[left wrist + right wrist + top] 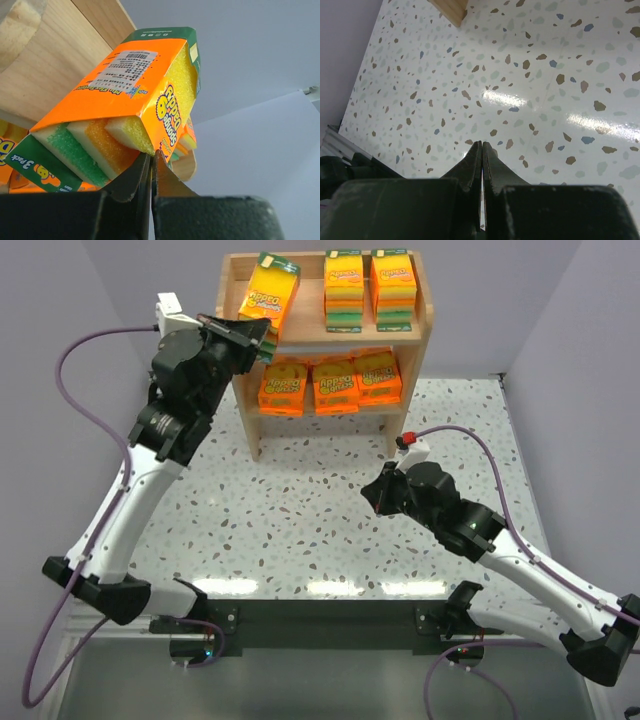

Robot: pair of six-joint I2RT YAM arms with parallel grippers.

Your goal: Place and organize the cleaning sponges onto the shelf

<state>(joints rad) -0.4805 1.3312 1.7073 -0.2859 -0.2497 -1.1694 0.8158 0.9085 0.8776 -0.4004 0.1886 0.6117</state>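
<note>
Left tool (152, 156) sits closed against the lower corner of a tilted sponge pack (130, 95) on the shelf's (427, 320) top tier. Right tool (481, 146) hangs closed and empty above the desk (545, 75).

Our left arm (140, 490) reached up and far, its wrist bent rightward; the left gripper (262, 340) had its fingers pressed together; our right arm (520, 565) sat low, elbow bent; we saw the right gripper (372, 492) pointing left, likewise closed.
</note>
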